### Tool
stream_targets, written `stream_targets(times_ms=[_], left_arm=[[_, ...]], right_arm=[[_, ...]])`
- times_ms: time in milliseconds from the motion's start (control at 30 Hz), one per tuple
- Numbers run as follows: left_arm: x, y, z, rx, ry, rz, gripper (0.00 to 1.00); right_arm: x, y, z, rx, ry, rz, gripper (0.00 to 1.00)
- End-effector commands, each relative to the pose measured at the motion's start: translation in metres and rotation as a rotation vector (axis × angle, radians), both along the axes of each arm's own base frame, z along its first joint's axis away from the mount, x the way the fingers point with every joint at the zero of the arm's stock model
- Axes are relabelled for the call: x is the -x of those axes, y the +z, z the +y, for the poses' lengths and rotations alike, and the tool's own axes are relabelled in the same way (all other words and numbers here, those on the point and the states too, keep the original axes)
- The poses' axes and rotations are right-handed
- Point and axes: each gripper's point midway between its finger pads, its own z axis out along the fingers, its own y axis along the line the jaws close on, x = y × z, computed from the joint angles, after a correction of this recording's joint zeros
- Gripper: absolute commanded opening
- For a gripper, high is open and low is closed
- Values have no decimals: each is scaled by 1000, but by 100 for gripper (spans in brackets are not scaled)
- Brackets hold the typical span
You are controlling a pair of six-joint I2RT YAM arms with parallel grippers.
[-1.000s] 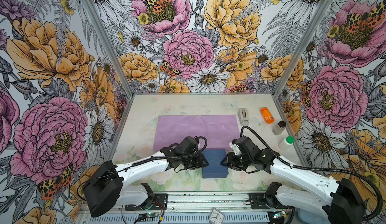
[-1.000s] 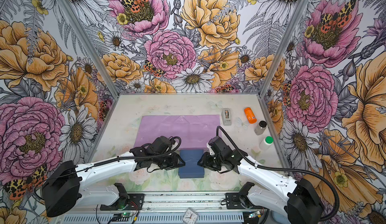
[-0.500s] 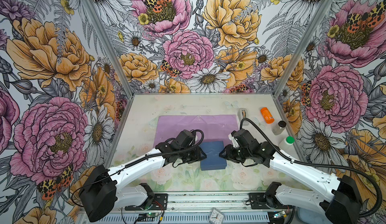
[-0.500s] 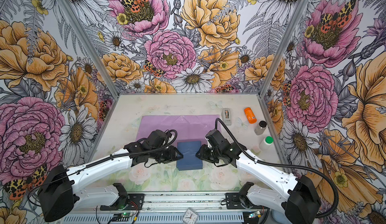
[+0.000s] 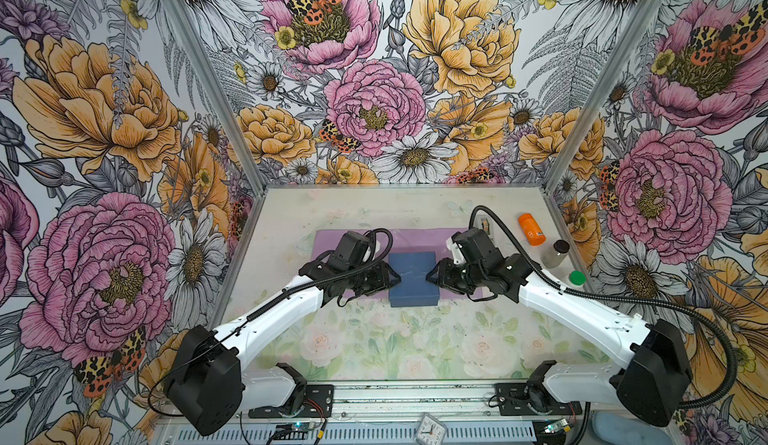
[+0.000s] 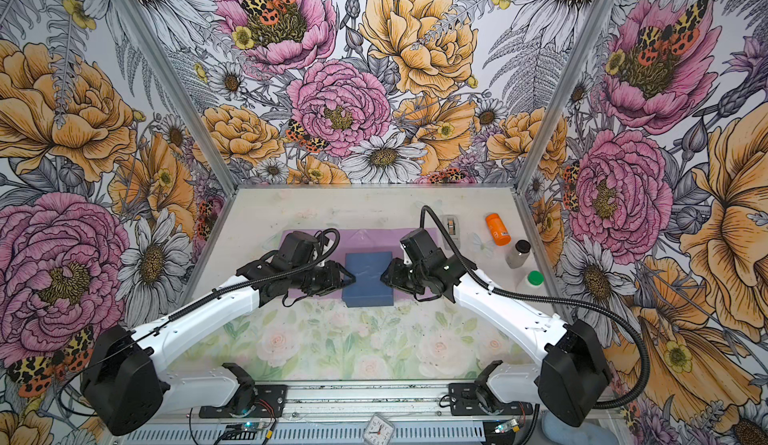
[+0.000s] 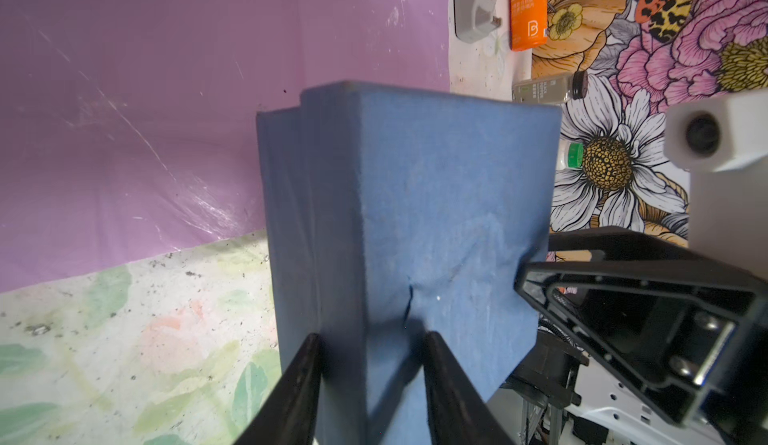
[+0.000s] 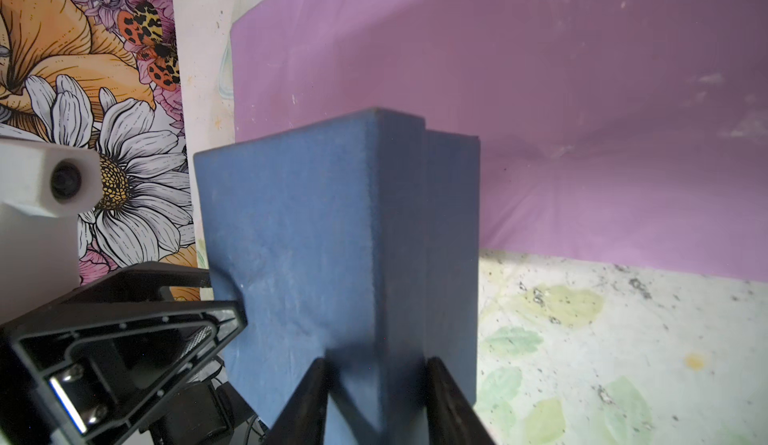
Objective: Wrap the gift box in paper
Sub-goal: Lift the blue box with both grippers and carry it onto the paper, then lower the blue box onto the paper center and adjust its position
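1. Left wrist view: the left gripper [image 7: 370, 339] is clenched on one end of the gift box [image 7: 436, 214]. In the right wrist view the right gripper [image 8: 376, 364] is clamped the same way on the opposite end.
2. In both top views the box sits between the two grippers over the near long edge of the paper [image 5: 415, 239], about midway along it. Most of the box is above the lilac sheet, and its near side is at or just past that edge. It hangs above the paper.
3. Progress looks early. The paper lies flat and open, with no side raised and no tape on it. My reading of what is left: centre the box on the paper, let go, fold the sides over, close the ends and tape.
4. There is open sheet on the far side of the box to move it onto.
5. Just off the paper's end on the right arm's side stand a tape dispenser [image 6: 451, 227], an orange bottle [image 6: 497, 229], a clear bottle [image 6: 518, 254] and a green-capped bottle [image 6: 534, 279]. Folding that end risks knocking them.
6. Dragging the box could curl the paper's near edge, so lifting seems safer.
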Motion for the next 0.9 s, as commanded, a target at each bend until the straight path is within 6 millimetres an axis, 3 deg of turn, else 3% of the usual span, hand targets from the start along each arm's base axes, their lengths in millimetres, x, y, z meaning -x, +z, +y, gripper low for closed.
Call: stream_targets(times_ms=[0, 400, 633, 767, 867], left_arm=[[-15, 13, -4, 33, -41, -47, 41], [-76, 2, 21, 4, 7, -28, 41], [-98, -15, 30, -15, 20, -3, 41], [-106, -22, 44, -32, 59, 6, 48], [-107, -26, 55, -41, 89, 16, 57]], right_arm=[[-23, 19, 12, -27, 25, -72, 40], [-82, 11, 24, -10, 18, -65, 40], [-109, -2, 27, 6, 5, -48, 40], [-109, -7, 22, -2, -1, -23, 49], [-95, -22, 27, -10, 15, 37, 56]])
